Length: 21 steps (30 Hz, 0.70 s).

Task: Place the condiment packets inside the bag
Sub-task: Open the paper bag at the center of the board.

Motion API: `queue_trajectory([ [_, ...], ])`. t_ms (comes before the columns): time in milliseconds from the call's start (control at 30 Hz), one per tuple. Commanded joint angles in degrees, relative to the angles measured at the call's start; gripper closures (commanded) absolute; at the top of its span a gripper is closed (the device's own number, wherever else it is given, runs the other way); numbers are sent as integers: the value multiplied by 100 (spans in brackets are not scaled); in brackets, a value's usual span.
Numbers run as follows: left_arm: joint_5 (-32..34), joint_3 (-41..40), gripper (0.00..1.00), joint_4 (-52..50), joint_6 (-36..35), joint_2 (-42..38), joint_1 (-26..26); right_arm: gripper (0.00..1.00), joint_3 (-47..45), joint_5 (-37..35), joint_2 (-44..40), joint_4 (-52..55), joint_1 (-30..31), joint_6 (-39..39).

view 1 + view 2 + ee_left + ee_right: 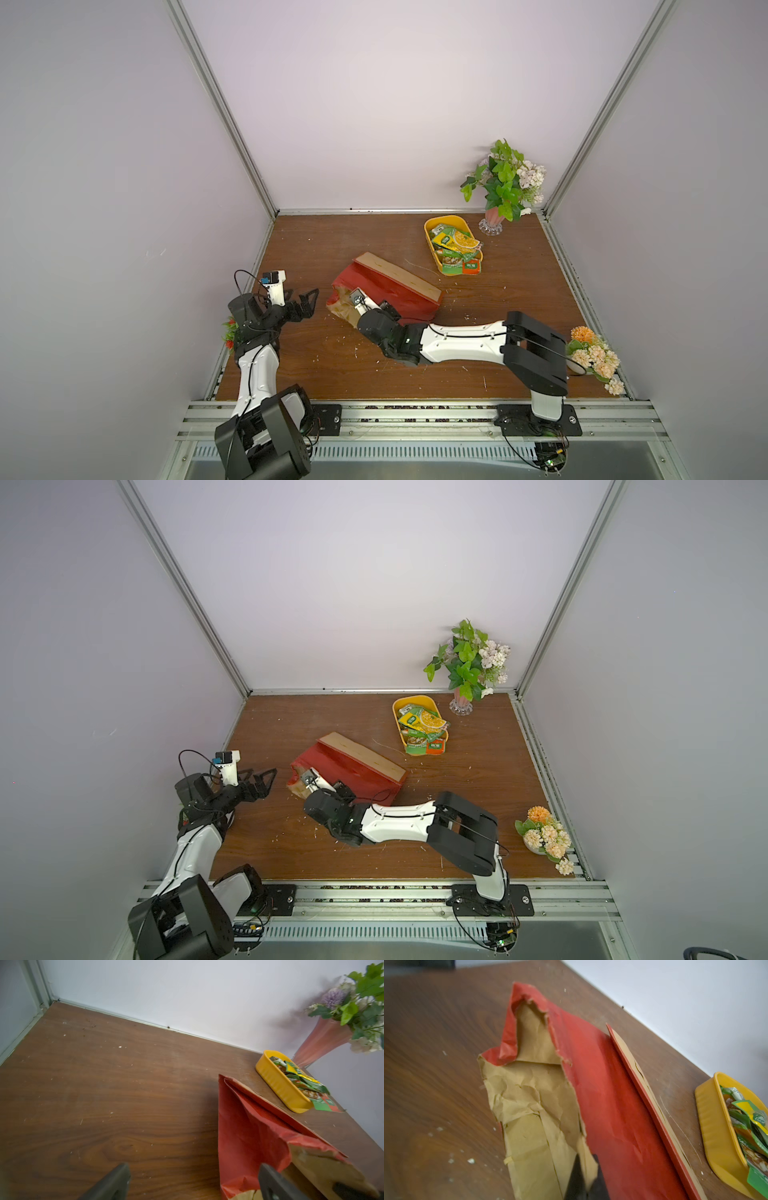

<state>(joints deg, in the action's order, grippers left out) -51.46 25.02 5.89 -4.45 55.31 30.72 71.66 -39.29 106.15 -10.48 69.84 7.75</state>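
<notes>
The red bag (399, 297) (361, 771) lies on its side mid-table, its torn brown-lined mouth (533, 1093) toward the left arm. My right gripper (586, 1159) (387, 308) is shut on the brown edge of the mouth's upper wall. The condiment packets (455, 245) (424, 725) (301, 1082) (749, 1126), mostly green and yellow, are heaped in a yellow tub (446, 217) behind the bag, with two hanging over its near end. My left gripper (309, 303) (268, 783) (194, 1167) is open and empty, just left of the bag's mouth.
A pink vase of flowers (505, 183) (324, 1043) stands at the back right corner beside the tub. Orange flowers (594, 357) sit at the right front edge, and small red ones (230, 328) behind my left arm. Paper crumbs dot the wooden table (332, 249).
</notes>
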Motion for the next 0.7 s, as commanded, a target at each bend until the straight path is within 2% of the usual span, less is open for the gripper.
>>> queue_trajectory([
  [0,-852,681,1,-849,-403,-143,83,100,387,514,-616,-314,-144,714],
  [200,-1357,1606,1,-2107,-602,-49,-59,100,765,931,-1001,-364,-266,1302],
  [433,-1808,1815,1,-2856,-972,-420,-505,100,941,1221,-1028,-517,-324,1849],
  [667,-2075,1932,1,-2926,-985,-552,-560,100,806,1279,-1023,-702,-329,2164],
])
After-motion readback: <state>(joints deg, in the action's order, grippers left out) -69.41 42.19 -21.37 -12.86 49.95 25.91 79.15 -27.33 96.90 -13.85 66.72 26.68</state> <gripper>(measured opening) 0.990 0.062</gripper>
